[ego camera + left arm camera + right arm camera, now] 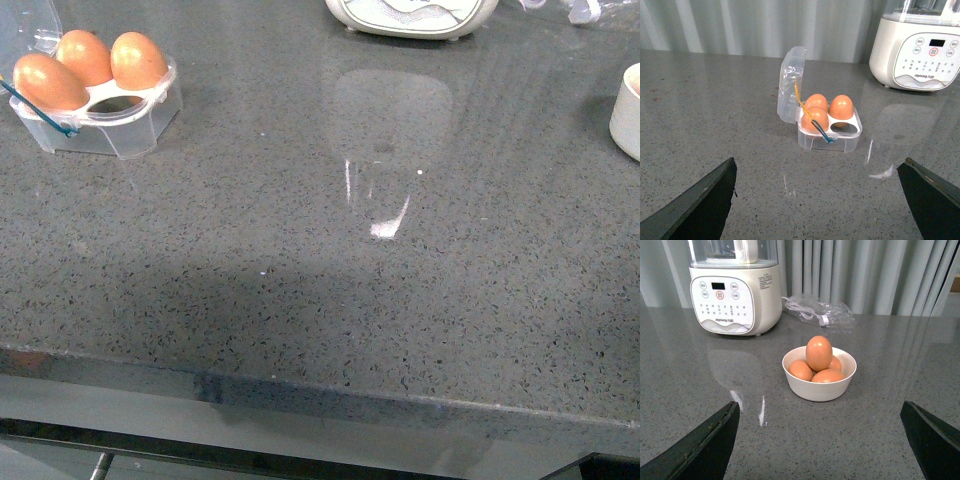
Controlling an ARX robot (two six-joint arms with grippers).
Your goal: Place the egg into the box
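The clear four-cup box (120,125) stands at the far left of the grey counter, lid open, with three brown eggs in it and one cup empty. It also shows in the left wrist view (832,137), ahead of my open, empty left gripper (817,200). Several brown eggs lie in a white bowl (820,385), the top egg (818,352) resting on the others. My right gripper (820,440) is open and empty, short of the bowl. Only a bit of my right arm shows in the front view.
A white kitchen appliance (735,295) stands at the back of the counter (330,280), also showing in the left wrist view (917,55). A crumpled clear plastic bag (822,312) lies behind the bowl. The bowl's edge (628,110) shows at far right. The counter's front edge (320,385) runs near me.
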